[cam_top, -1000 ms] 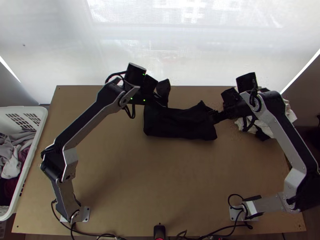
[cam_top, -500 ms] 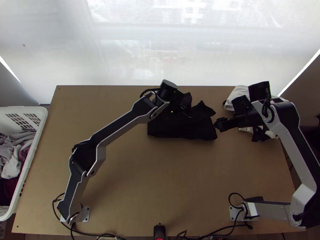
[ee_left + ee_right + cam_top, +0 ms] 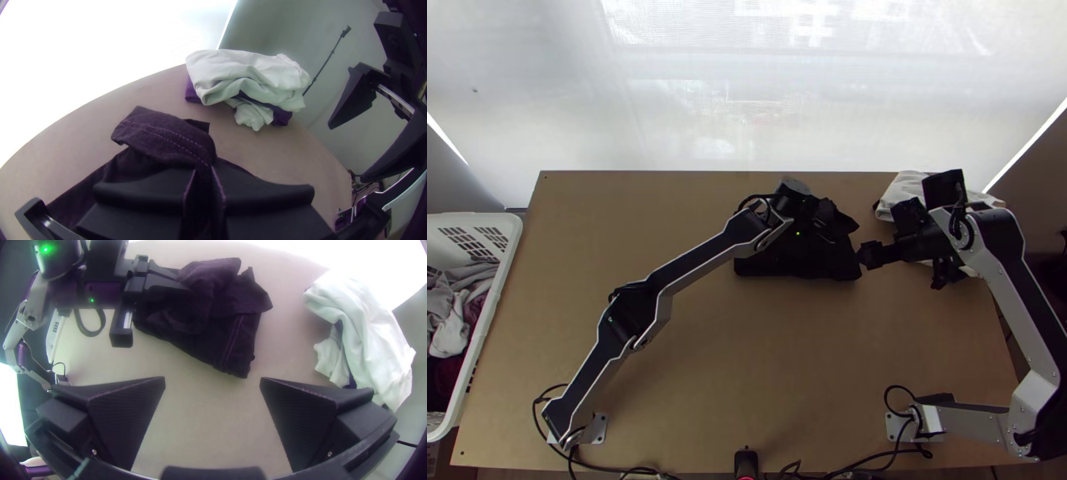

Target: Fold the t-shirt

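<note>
The black t-shirt point(image 3: 795, 268) lies in a folded, bumpy bundle on the far part of the light wooden table point(image 3: 707, 360), a bit right of the middle. The left gripper point(image 3: 833, 234) is on top of it, its two fingers squeezed in with a pinch of the shirt between them, where a line of stitches runs close by. The right gripper point(image 3: 865, 256) is just beside the shirt's right end, with its fingers spread wide and nothing in them. Past it, near the far right corner, sits a crumpled white cloth point(image 3: 905, 190) with some dark cloth point(image 3: 282, 117) under it. At the table's left side is a white basket point(image 3: 485, 316) full of grey and dark red clothes point(image 3: 455, 328). Behind the table is a big, bright white screen point(image 3: 763, 104). A plain wall point(image 3: 284, 31) and a thin pole point(image 3: 331, 55) are off to the right.
</note>
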Tool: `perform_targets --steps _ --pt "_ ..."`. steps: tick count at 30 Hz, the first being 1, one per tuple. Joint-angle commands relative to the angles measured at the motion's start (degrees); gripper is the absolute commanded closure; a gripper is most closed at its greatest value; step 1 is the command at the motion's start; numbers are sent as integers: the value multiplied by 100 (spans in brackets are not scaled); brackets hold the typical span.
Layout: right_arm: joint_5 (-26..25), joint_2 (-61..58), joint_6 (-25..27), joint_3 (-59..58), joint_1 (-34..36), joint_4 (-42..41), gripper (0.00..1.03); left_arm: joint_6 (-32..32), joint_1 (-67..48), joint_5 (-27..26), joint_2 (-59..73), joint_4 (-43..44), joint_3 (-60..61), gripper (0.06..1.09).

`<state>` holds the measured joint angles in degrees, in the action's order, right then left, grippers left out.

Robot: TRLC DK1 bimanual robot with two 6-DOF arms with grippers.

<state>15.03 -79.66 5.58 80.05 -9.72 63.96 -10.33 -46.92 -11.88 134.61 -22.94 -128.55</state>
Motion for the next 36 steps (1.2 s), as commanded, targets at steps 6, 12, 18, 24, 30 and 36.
perform_targets --steps 6,12,18,24,30,36 --pt "-9 82 -14 -156 75 37 4 -101 -274 28 505 352 -241 105" --pt "-9 64 -14 -192 119 37 4 -4 -397 19 795 413 -267 53" --pt "0 56 30 -394 128 -24 4 321 -239 -25 110 -149 -223 11" --pt "0 -173 153 -332 66 -270 4 751 552 -174 -1130 -1406 278 11" --pt "0 -858 22 397 -531 -701 4 848 1492 -253 -2202 -1406 2396 12" --pt "132 -1992 -66 1162 -1445 -930 4 910 1580 -341 -2799 -1248 4022 11"
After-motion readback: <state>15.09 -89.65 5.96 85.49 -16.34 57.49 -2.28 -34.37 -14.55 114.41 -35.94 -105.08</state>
